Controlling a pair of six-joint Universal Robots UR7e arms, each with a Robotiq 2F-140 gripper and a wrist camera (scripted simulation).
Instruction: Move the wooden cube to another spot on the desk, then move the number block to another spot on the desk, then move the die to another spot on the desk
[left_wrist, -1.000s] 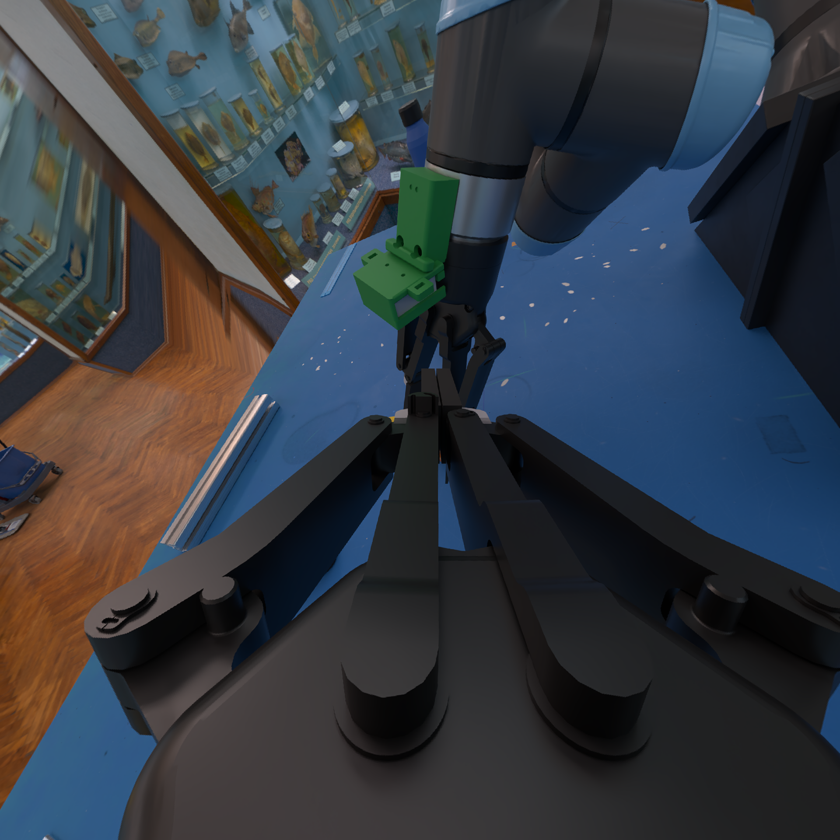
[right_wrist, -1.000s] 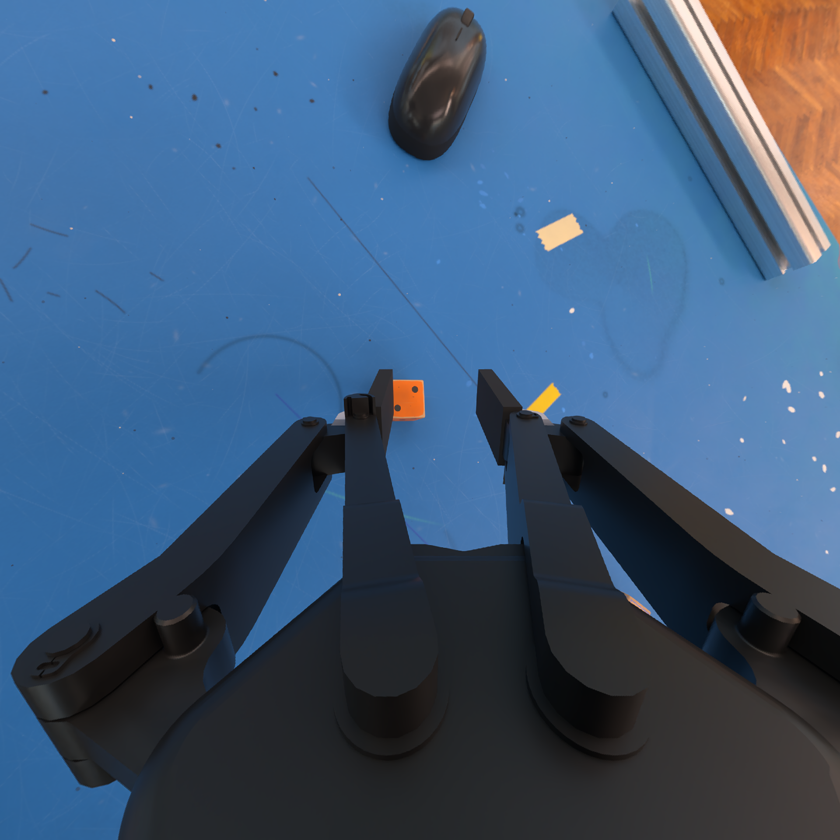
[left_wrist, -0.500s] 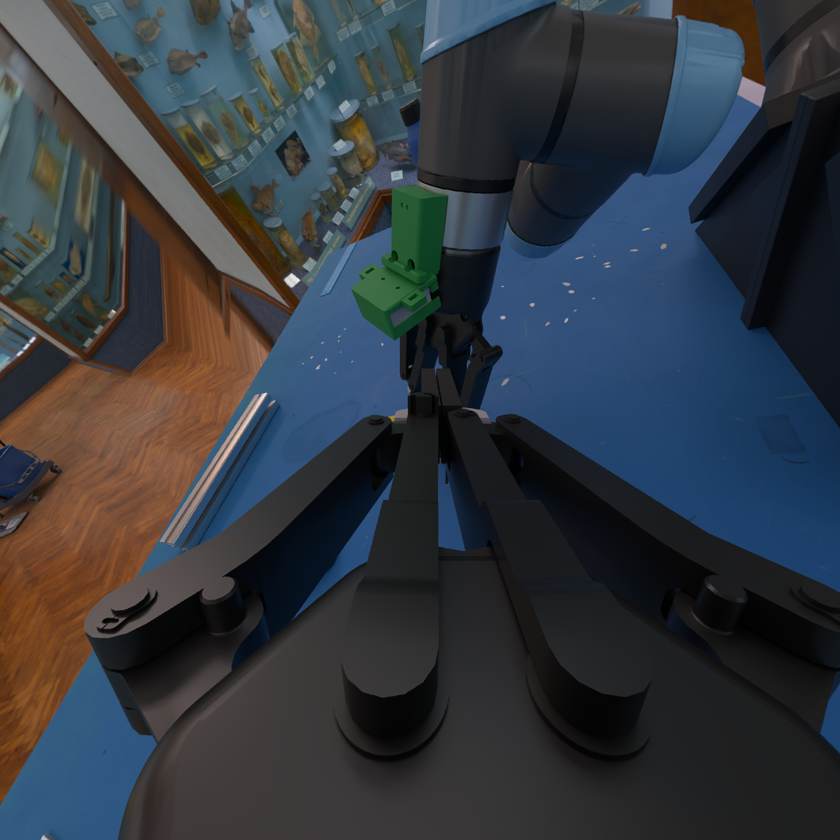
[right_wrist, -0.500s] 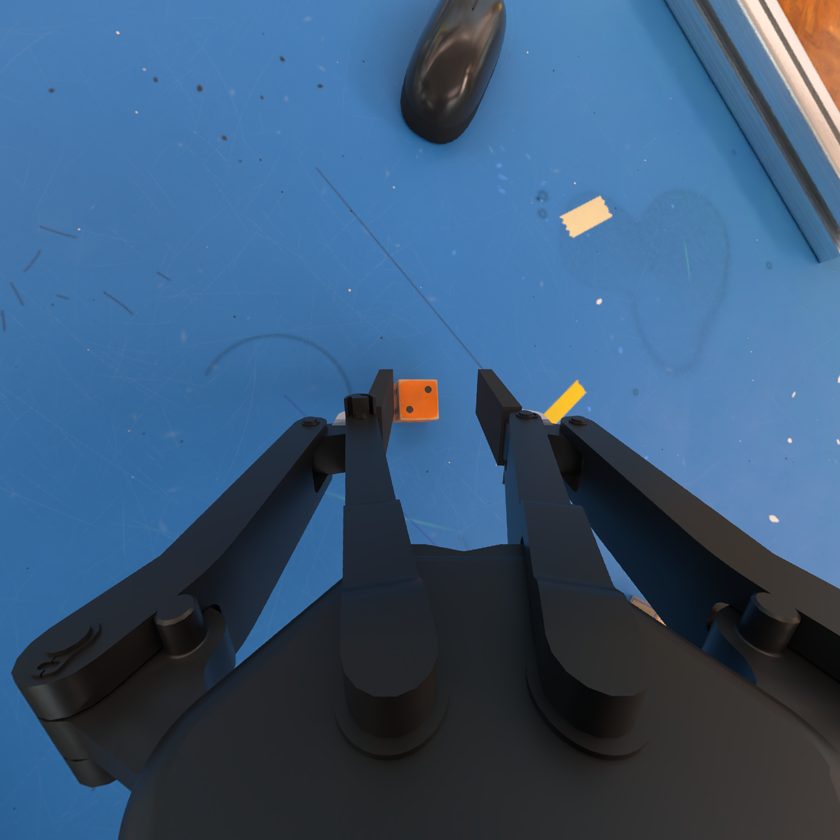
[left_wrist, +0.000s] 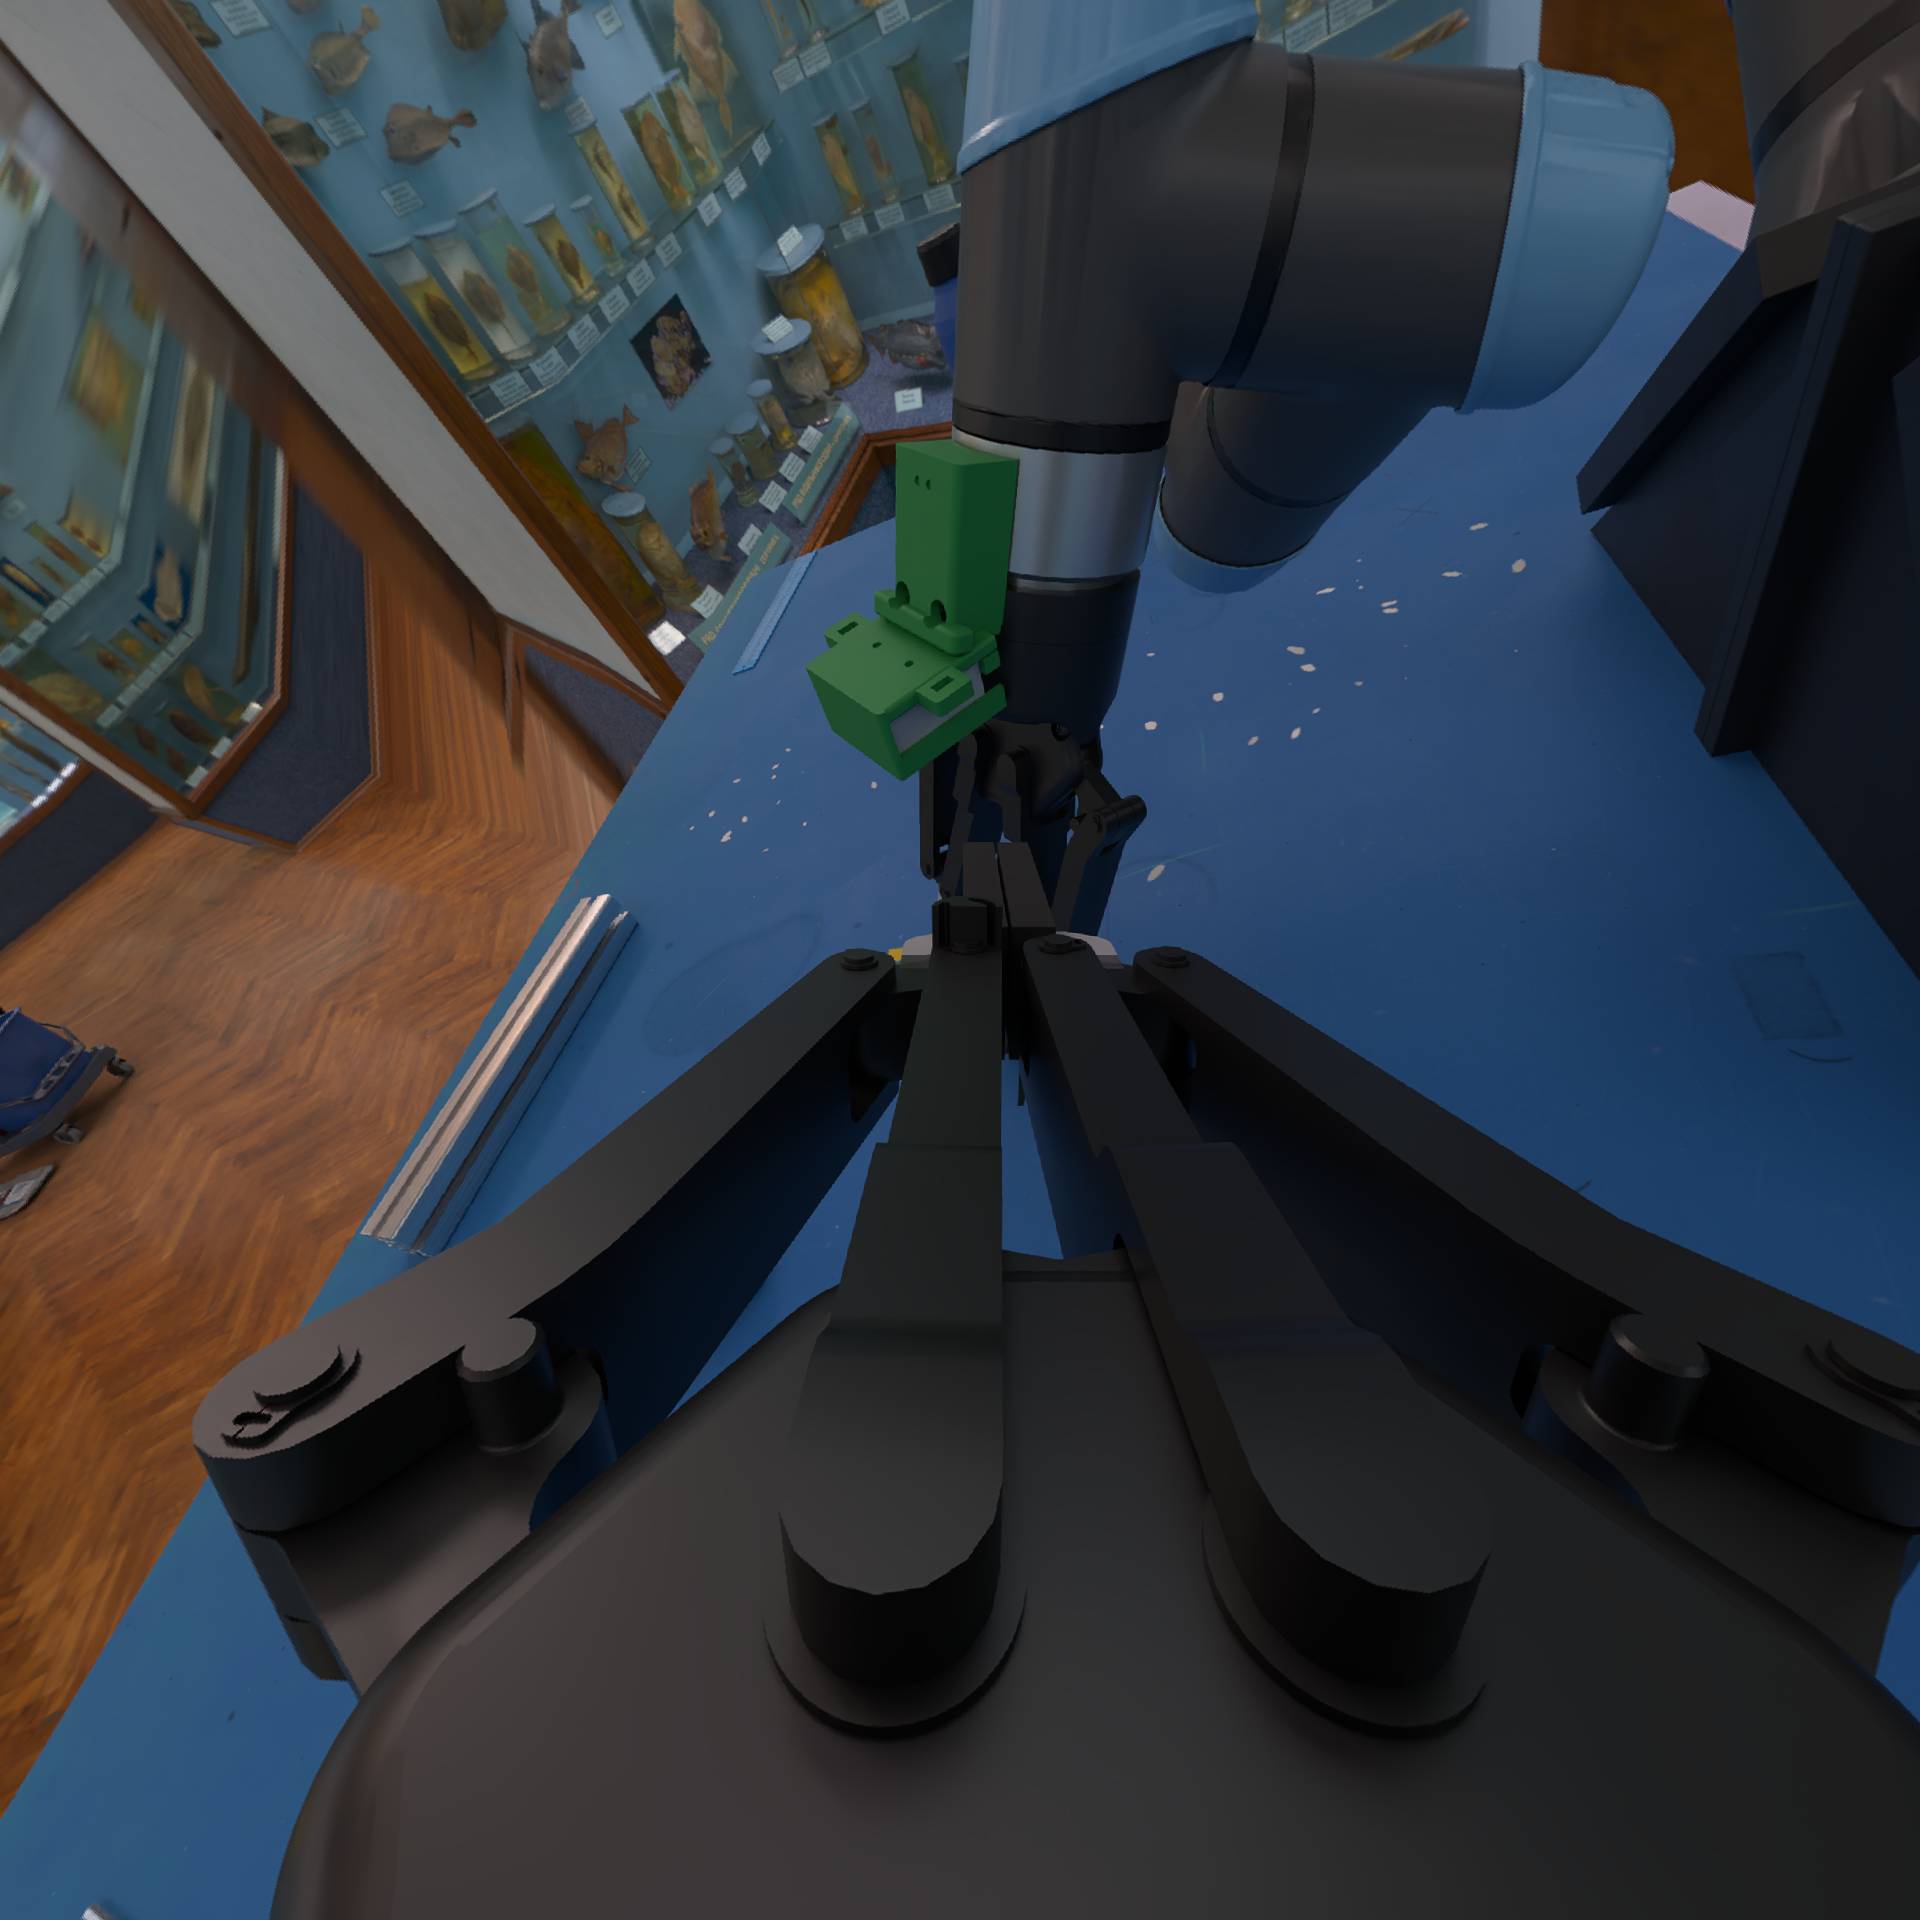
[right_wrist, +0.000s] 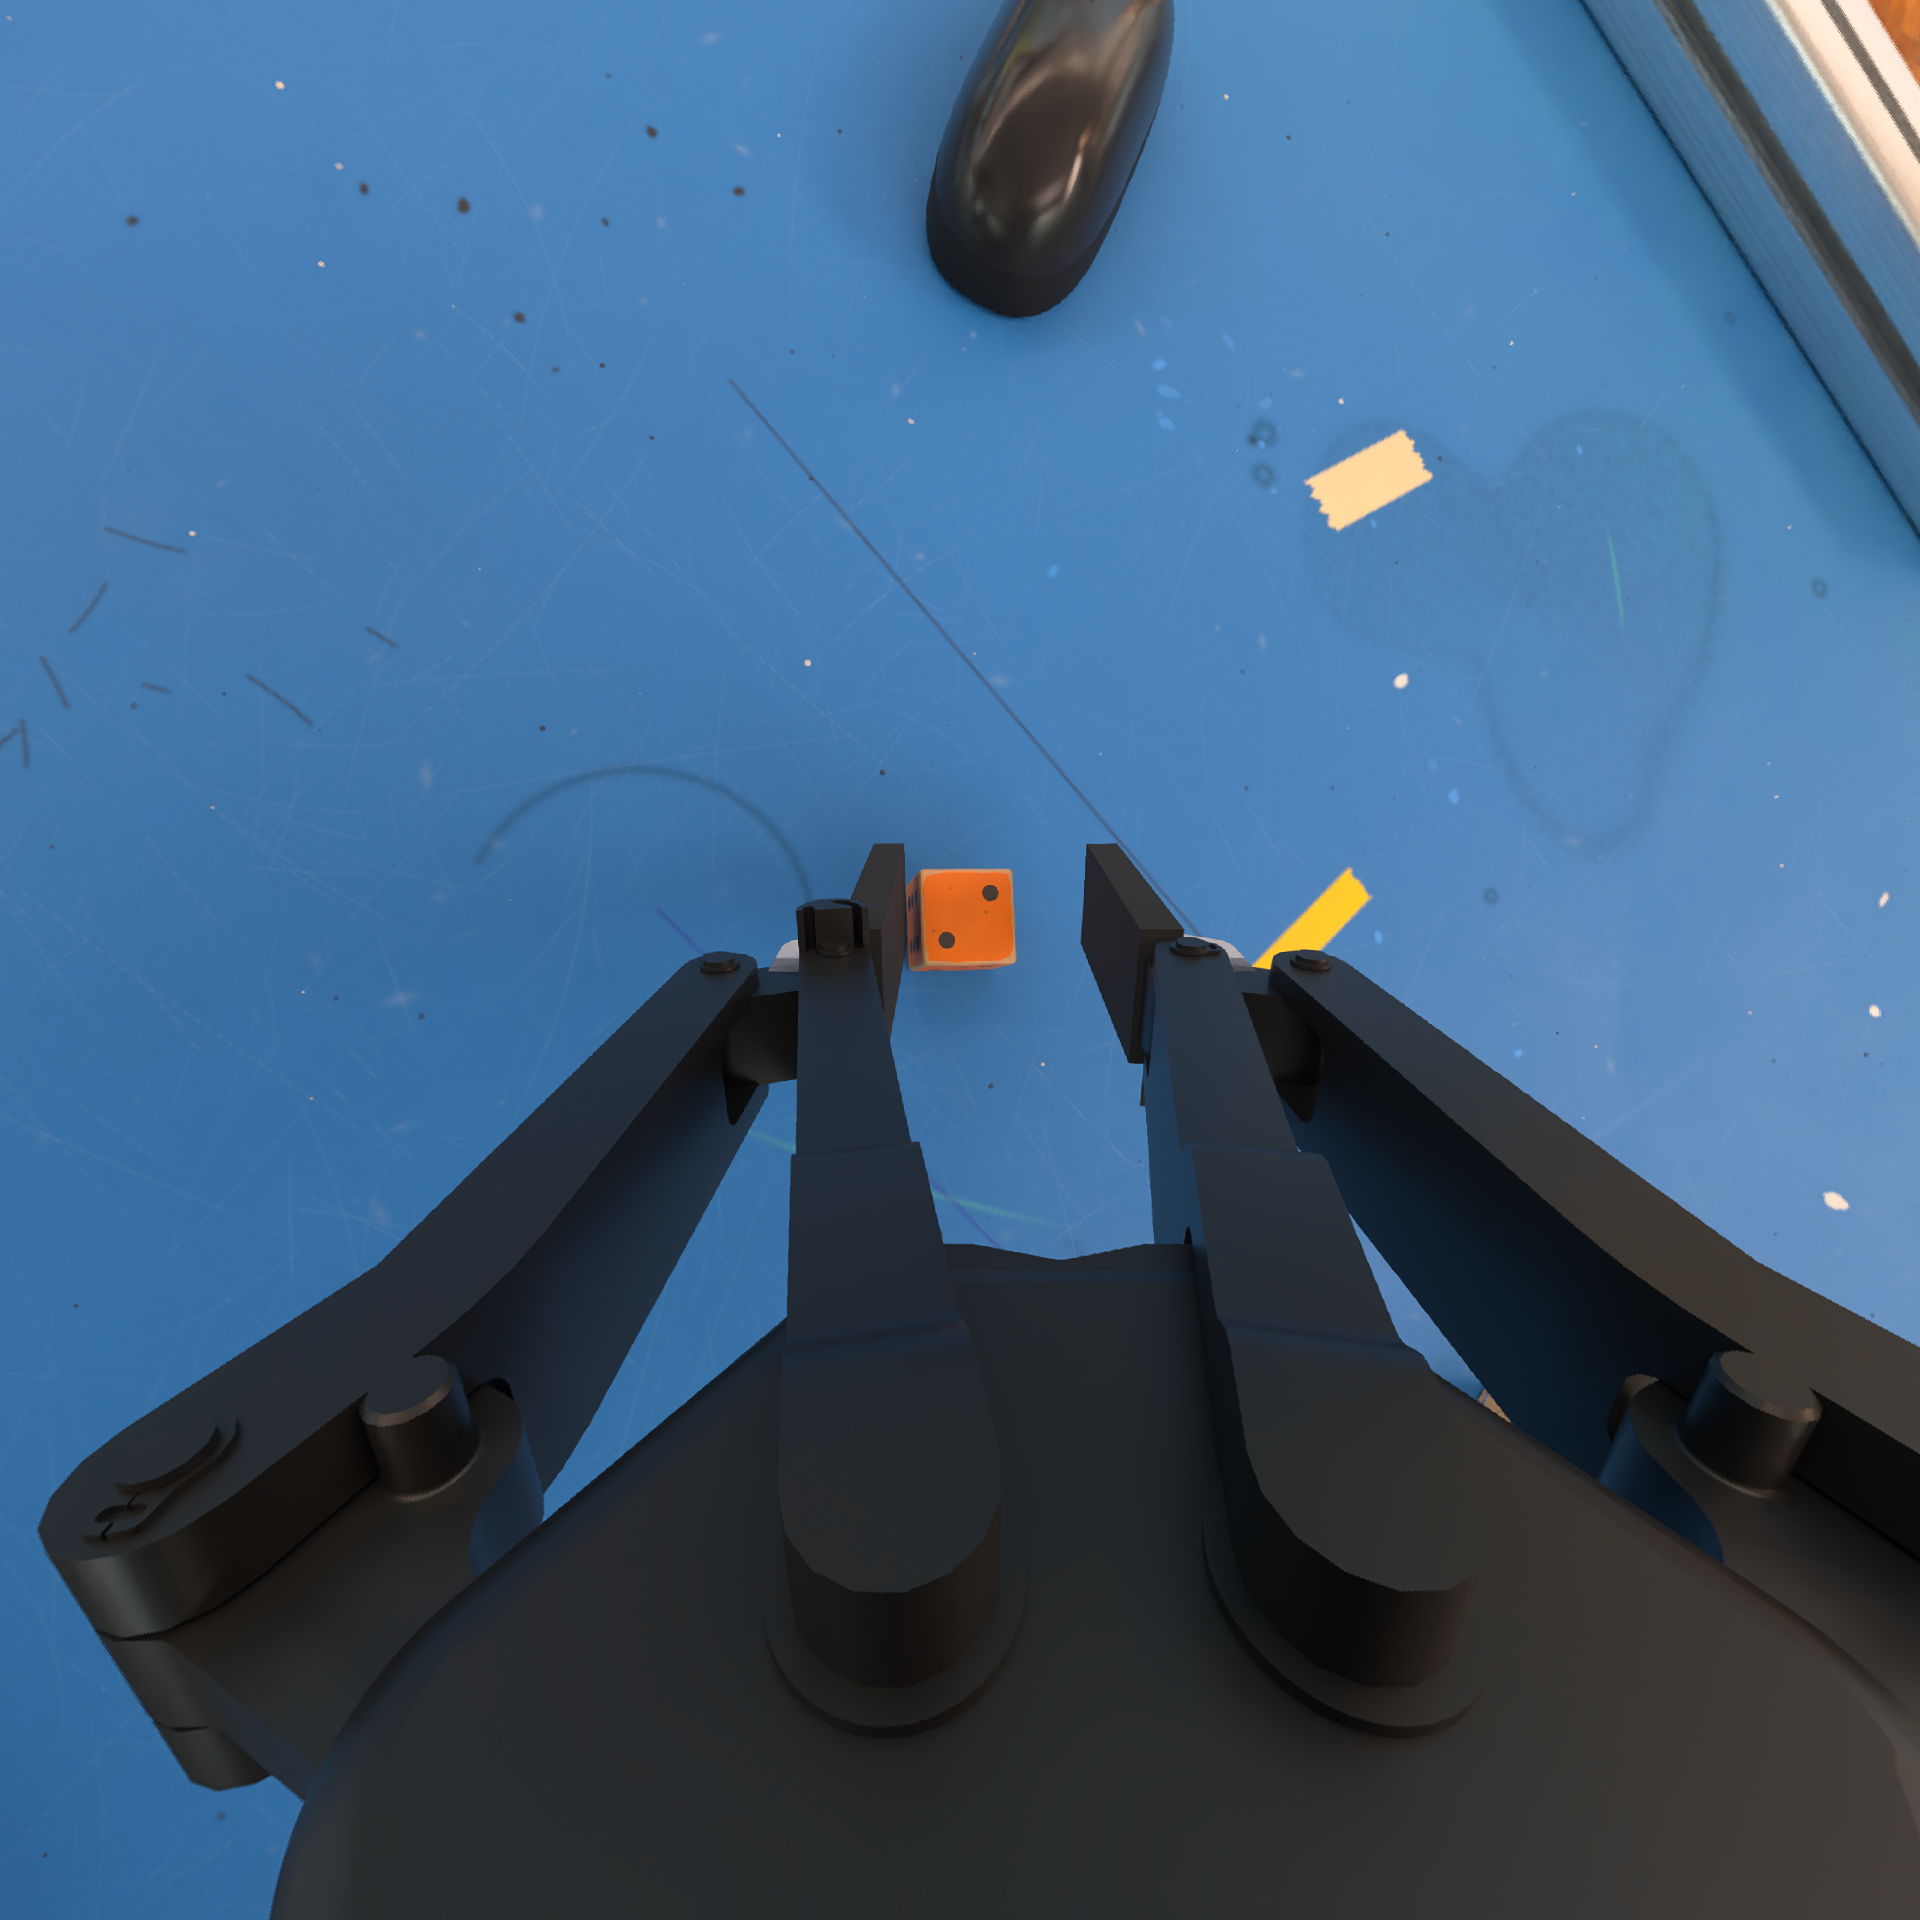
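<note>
Orange die in right wrist view only

A blue bench, scuffed and flecked with pale specks, fills the foreground. An aluminium rail runs along its edge. Beyond lies a herringbone wooden floor. Wood-framed glass display cases line the blue walls, their shelves crowded with specimen jars and mounted fish. A dark panel stands on the bench's far side. Soft, even light falls throughout.
</note>
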